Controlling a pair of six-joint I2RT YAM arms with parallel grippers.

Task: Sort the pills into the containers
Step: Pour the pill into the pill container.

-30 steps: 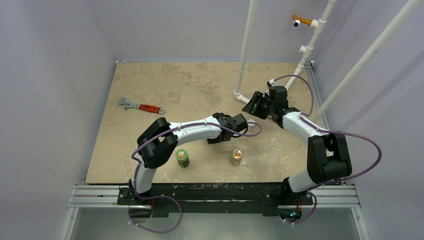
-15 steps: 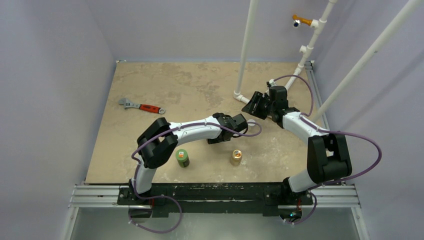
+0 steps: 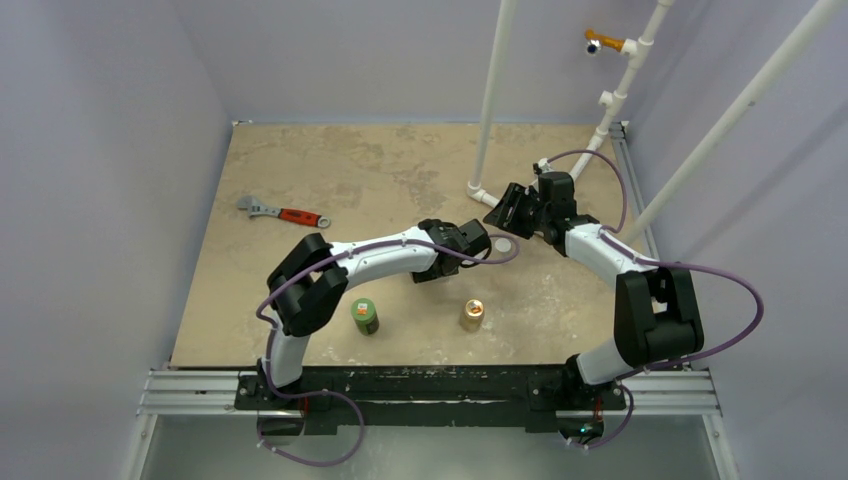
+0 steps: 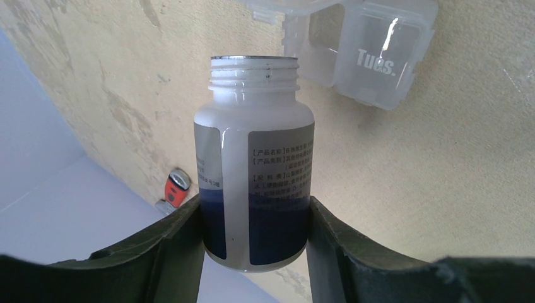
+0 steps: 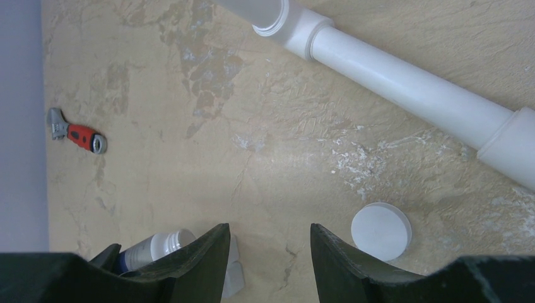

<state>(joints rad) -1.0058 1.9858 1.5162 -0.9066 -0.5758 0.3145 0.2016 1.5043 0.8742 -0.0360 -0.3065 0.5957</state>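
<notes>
Gently: your left gripper [image 4: 253,211] is clamped on the open bottle [image 4: 252,145], whose mouth is just short of the case [image 4: 372,50] (marked Tues.). Tilt slowly so the pills, unseen, land inside. Your right gripper [image 5: 270,246] hangs near the case, jaws apart, empty.

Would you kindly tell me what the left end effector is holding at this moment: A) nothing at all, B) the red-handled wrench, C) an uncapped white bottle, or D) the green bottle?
C: in the left wrist view the left end effector is clamped on the uncapped white bottle, whose open mouth points toward the clear pill organizer marked "Tues."
</notes>
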